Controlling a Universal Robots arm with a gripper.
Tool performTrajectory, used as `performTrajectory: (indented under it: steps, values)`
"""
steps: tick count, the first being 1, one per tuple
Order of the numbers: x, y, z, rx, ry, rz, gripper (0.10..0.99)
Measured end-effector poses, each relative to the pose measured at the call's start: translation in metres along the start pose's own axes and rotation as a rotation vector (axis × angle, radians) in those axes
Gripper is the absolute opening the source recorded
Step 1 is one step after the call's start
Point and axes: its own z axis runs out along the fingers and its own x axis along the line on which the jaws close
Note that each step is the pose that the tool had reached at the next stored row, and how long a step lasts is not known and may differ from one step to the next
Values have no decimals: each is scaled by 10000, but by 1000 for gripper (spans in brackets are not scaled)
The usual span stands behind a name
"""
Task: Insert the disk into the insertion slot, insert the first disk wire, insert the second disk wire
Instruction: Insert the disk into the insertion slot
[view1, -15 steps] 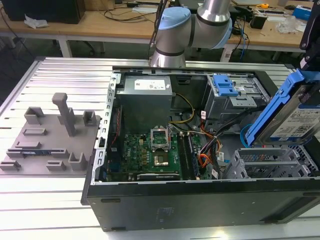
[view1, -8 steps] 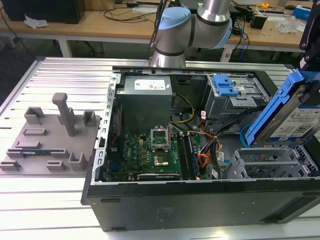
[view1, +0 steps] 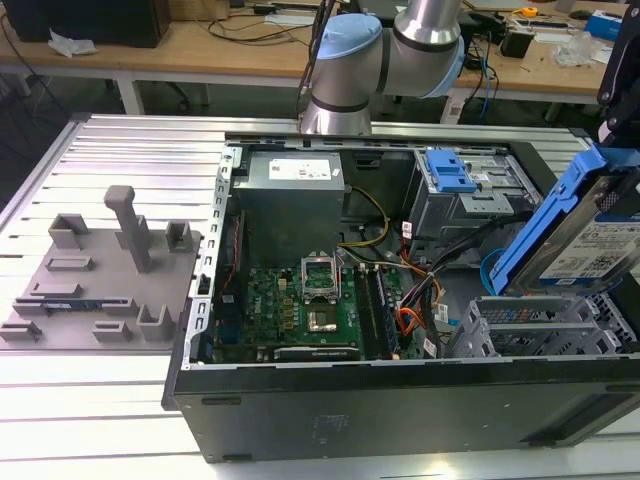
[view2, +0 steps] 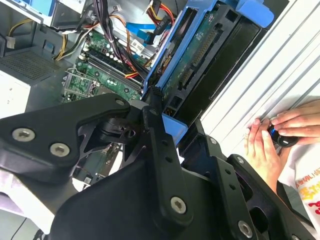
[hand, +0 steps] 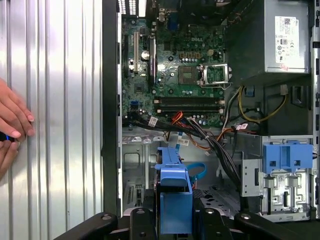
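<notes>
The disk (view1: 585, 235), a silver drive with a white label in a bright blue carrier, hangs tilted above the open computer case at the exterior view's right. My gripper (view2: 172, 120) is part open, holding the carrier's edge, with one black finger (view2: 152, 117) pressed against the blue plastic. In the first wrist view the disk (hand: 175, 197) is seen edge-on between my fingers. The insertion slot (view1: 535, 325), a low bay of grey perforated metal, lies just below the disk, apart from it. A blue cable (view1: 490, 272) loops beside the slot.
A taller grey cage with a blue latch (view1: 450, 172) stands behind the slot. The motherboard (view1: 305, 310), the power supply (view1: 295, 190) and bundled wires (hand: 210, 132) fill the case. A person's hands (view2: 270, 140) rest on the ribbed table beside the case. Grey fixtures (view1: 100, 270) sit at the exterior view's left.
</notes>
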Motion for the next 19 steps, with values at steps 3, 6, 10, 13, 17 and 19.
performTrajectory:
  steps: [3,6,10,13,17,19]
  values:
    - [8,0,21,0,1,0,365]
    - [11,-1,36,-1,2,0,365]
    - [19,-1,62,-1,5,0,365]
    - [25,-1,88,-1,8,0,365]
    - [33,-2,118,0,10,0,365]
    - [36,-2,133,0,11,-1,365]
